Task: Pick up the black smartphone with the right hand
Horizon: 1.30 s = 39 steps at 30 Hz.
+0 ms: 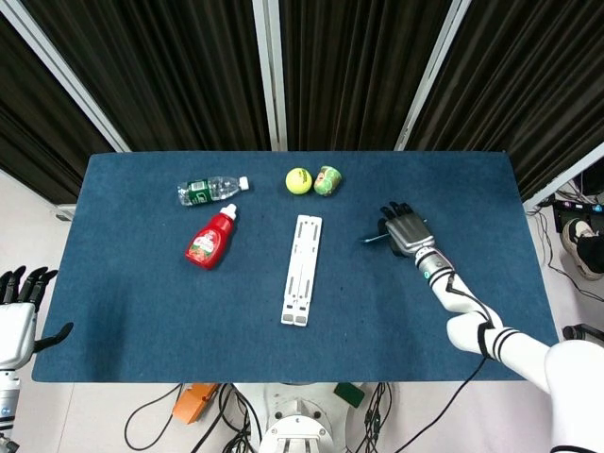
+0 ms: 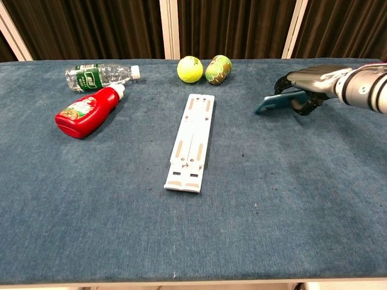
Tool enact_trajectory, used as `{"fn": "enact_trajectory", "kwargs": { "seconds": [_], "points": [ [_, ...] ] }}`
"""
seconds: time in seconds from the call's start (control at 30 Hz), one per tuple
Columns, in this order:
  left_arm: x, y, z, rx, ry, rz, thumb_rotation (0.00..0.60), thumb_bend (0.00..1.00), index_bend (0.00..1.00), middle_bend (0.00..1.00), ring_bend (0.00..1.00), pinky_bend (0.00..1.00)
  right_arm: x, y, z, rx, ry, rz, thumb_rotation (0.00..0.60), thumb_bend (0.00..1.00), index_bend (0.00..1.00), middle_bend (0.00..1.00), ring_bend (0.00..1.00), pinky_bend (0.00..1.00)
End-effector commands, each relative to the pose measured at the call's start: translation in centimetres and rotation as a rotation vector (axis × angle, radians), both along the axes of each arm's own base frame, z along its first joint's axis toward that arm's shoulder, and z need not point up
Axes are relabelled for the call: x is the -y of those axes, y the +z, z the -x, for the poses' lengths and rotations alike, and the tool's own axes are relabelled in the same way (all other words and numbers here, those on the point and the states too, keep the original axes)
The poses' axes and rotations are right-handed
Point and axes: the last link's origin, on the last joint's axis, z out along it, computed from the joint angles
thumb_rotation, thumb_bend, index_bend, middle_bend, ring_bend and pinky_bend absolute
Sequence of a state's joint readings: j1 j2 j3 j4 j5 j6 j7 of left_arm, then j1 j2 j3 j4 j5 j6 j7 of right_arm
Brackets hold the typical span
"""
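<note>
My right hand (image 1: pixel 406 229) (image 2: pixel 307 86) grips the black smartphone (image 2: pixel 276 102) at the right of the blue table. The phone is lifted off the cloth and tilted, so its teal underside faces the chest view and only a thin edge (image 1: pixel 374 239) shows from the head view. The fingers wrap over its right end. My left hand (image 1: pixel 21 304) hangs off the table's left front corner, fingers spread, holding nothing.
A white folded stand (image 1: pixel 302 269) lies lengthwise at the table's middle. A tennis ball (image 1: pixel 298 180) and a green egg-shaped toy (image 1: pixel 327 179) sit behind it. A red ketchup bottle (image 1: pixel 209 240) and a clear water bottle (image 1: pixel 209 190) lie at the left.
</note>
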State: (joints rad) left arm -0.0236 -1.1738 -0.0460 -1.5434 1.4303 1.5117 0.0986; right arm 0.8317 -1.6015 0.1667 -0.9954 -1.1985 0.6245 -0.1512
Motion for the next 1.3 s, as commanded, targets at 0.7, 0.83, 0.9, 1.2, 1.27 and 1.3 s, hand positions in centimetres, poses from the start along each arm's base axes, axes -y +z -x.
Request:
{"fn": "enact_trajectory", "kwargs": {
  "seconds": [0.7, 0.83, 0.9, 1.2, 1.27, 1.3],
  "points": [
    [0.3, -0.1, 0.4, 0.01, 0.002, 0.003, 0.6, 0.18, 0.15, 0.11, 0.01, 0.0, -1.5, -0.5, -3.1, -0.152, 0.06, -0.073, 0.6, 0.89, 0.14, 0.18, 0.02, 0.09],
    [0.4, -0.1, 0.5, 0.011, 0.003, 0.001, 0.6, 0.18, 0.15, 0.11, 0.01, 0.0, -1.0, -0.9, -3.7, -0.143, 0.065, -0.05, 0.6, 0.89, 0.04, 0.17, 0.0, 0.07],
    [0.4, -0.1, 0.5, 0.011, 0.0, -0.002, 0.6, 0.18, 0.15, 0.11, 0.01, 0.0, -0.8, -0.7, -3.8, -0.142, 0.07, -0.031, 0.6, 0.89, 0.01, 0.16, 0.0, 0.07],
    [-0.1, 0.2, 0.2, 0.013, -0.025, -0.015, 0.6, 0.18, 0.15, 0.11, 0.01, 0.0, -3.4, 6.4, -2.2, -0.07, 0.102, 0.189, 0.6, 0.77, 0.02, 0.16, 0.0, 0.06],
    [-0.3, 0.2, 0.2, 0.015, -0.032, -0.015, 0.6, 0.18, 0.15, 0.11, 0.01, 0.0, -5.3, 9.2, -1.0, -0.029, 0.088, 0.269, 0.6, 0.57, 0.02, 0.15, 0.0, 0.06],
    [-0.3, 0.2, 0.1, 0.016, -0.035, -0.014, 0.6, 0.18, 0.15, 0.11, 0.01, 0.0, -6.3, 10.4, -0.5, -0.009, 0.078, 0.302, 0.6, 0.48, 0.02, 0.15, 0.0, 0.06]
  ]
}}
